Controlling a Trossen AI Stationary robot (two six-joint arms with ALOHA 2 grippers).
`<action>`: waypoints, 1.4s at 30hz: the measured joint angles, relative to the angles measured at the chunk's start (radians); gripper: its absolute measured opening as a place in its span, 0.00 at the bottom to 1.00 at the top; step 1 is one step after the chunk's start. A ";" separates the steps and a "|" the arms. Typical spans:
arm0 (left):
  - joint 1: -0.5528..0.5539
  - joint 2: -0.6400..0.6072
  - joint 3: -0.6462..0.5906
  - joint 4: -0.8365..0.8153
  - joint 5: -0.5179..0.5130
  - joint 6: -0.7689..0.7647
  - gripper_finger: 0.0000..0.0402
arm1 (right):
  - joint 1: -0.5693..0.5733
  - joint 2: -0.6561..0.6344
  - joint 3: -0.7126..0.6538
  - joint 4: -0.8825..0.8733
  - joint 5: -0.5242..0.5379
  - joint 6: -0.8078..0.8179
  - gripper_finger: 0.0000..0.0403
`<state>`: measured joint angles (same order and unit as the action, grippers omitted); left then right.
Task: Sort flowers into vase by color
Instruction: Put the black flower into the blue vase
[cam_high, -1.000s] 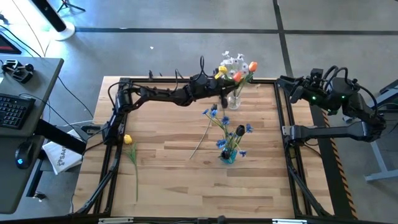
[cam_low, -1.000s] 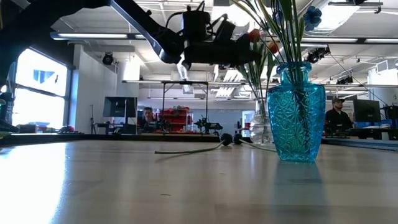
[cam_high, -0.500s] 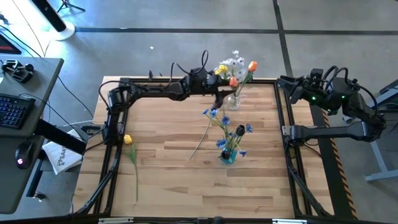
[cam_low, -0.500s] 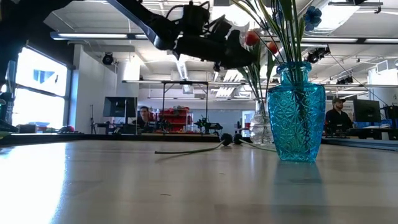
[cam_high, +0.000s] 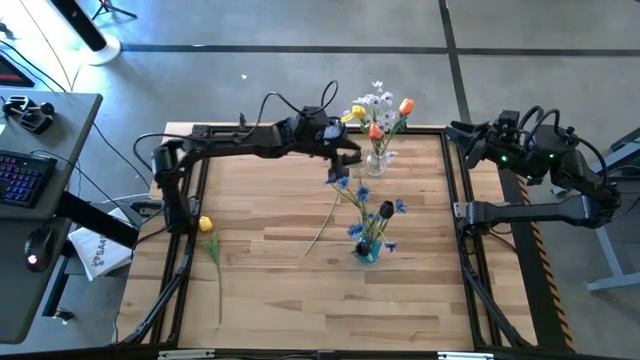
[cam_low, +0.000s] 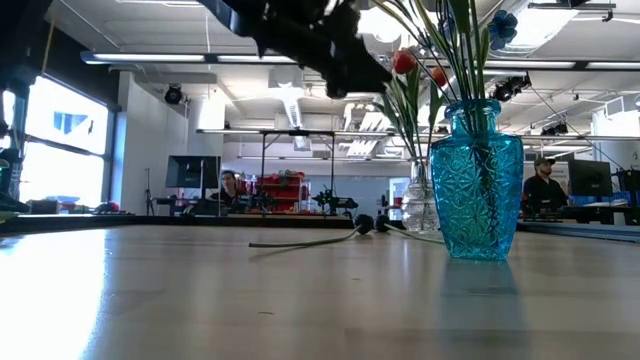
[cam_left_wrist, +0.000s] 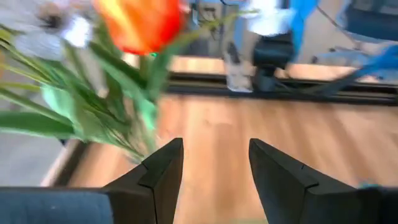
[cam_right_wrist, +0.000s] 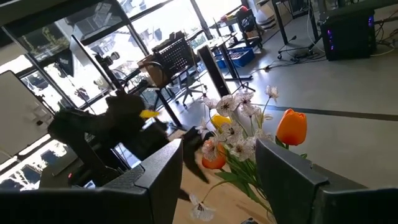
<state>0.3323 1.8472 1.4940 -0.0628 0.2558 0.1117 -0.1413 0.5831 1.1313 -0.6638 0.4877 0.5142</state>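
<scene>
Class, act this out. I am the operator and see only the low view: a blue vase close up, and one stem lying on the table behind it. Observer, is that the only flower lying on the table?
Observer: No. The high view shows a yellow tulip lying near the table's left edge, apart from the dark flower whose stem you see.
Operator: Is the left gripper holding anything?
Observer: No. The left wrist view shows the left gripper open and empty, close to the clear vase.
Operator: And the right arm?
Observer: The right gripper waits open at the table's far right corner.
</scene>
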 joint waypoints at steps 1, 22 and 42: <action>-0.006 -0.022 0.000 -0.051 0.005 -0.017 0.43 | 0.000 0.000 0.000 -0.002 0.000 -0.001 0.49; -0.064 -0.011 -0.179 -0.544 -0.023 -0.579 0.43 | 0.000 0.000 0.000 -0.098 -0.001 0.009 0.49; -0.186 0.237 -0.190 -0.047 -0.365 -0.397 0.43 | 0.000 0.000 0.000 -0.119 0.000 0.012 0.49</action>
<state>0.1464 2.0842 1.3045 -0.1098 -0.1088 -0.2849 -0.1413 0.5835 1.1309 -0.7826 0.4873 0.5266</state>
